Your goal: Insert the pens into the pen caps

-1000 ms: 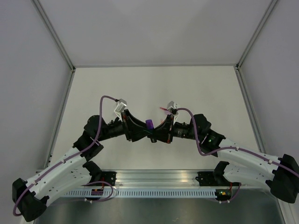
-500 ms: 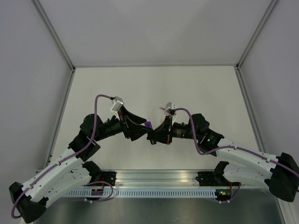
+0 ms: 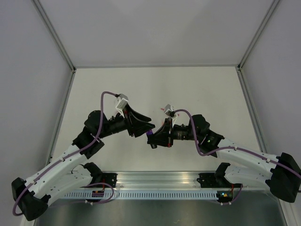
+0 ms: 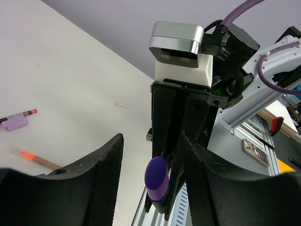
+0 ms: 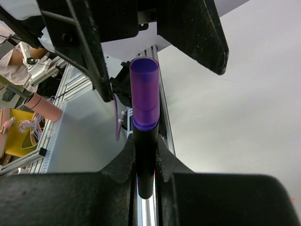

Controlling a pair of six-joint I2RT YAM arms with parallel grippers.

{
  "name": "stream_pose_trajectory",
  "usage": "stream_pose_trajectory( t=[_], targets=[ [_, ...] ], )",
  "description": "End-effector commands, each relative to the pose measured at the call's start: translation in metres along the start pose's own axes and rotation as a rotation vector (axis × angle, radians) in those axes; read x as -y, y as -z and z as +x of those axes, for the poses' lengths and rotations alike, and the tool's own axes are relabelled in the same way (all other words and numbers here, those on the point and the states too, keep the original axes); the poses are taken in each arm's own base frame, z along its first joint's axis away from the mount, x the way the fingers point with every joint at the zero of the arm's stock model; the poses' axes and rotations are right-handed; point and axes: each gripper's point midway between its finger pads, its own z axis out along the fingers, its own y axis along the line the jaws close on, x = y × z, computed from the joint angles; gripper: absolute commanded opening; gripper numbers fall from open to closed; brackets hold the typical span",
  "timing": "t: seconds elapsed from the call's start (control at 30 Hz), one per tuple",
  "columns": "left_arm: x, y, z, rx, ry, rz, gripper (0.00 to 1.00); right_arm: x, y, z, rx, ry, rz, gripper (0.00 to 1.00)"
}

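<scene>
A black pen (image 5: 146,155) with a purple pen cap (image 5: 144,92) on its end stands clamped in my right gripper (image 5: 146,146), which is shut on the pen's body. In the left wrist view the same purple cap (image 4: 156,176) sits between the fingers (image 4: 101,183) of my left gripper (image 4: 151,141). That gripper is open, with a gap on the cap's left side. From above, the two grippers meet at mid-table with the cap (image 3: 149,135) between them. A pink pen (image 4: 19,115) with a lilac cap (image 4: 15,124) and an orange-red pen (image 4: 35,157) lie on the table.
The white table (image 3: 155,84) is walled by grey panels on three sides. An aluminium rail (image 3: 160,181) carrying both arm bases runs along the near edge. A small pale piece (image 4: 122,106) lies on the table beyond the pens.
The right gripper with the capped pen has drifted slightly toward the near edge. The left gripper has swung round above it, its jaws widening and then narrowing somewhat.
</scene>
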Motion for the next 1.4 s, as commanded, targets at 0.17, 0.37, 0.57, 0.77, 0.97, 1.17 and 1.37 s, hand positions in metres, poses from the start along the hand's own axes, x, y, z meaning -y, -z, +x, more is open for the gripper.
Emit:
stream_pose_trajectory(
  t=[0.17,0.37,0.57,0.77,0.97,1.17,1.37],
  targets=[
    [0.027,-0.001,-0.019,0.059,-0.065,0.136,0.49,-0.016,-0.001,-0.016,0.057,0.051,-0.068,0.00],
    [0.035,0.002,-0.010,0.063,-0.022,0.201,0.40,-0.016,0.001,-0.019,0.078,0.061,-0.057,0.00],
    [0.030,-0.001,-0.002,0.048,0.005,0.197,0.37,-0.016,0.001,-0.019,0.076,0.059,-0.061,0.00],
    [0.032,-0.003,0.002,0.032,0.034,0.222,0.24,-0.017,0.002,-0.020,0.080,0.065,-0.065,0.00],
    [0.033,-0.004,0.022,-0.016,0.116,0.280,0.02,-0.015,0.006,-0.035,0.139,0.095,-0.014,0.00],
    [0.037,0.002,0.034,-0.022,0.133,0.324,0.02,-0.005,0.014,-0.084,0.250,0.132,0.133,0.00],
    [0.047,0.017,0.039,0.006,0.080,0.386,0.02,-0.033,0.018,-0.128,0.349,0.121,0.005,0.00]
  ],
)
